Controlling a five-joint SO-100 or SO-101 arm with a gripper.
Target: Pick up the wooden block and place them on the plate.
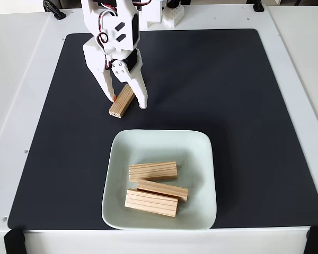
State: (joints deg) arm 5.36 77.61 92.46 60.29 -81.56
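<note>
The end effector (128,100) stands over the black mat (201,79) on the desk (21,79), its fingers spread either side of the fourth wooden block (122,101). Whether the pads already press the block cannot be told. Three blocks (153,171) lie inside the plate (201,159), which sits just below. Risk: the block lies at a slant between the fingers, so closing may twist or eject it, and a loose hold could drop it short of the rim.

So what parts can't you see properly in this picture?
- Fixed view: the arm is cut off by the top edge.
- The gripper hides the far end of the wooden block on the mat; whether it touches is unclear.
- Part of the plate lies under the three blocks.
</note>
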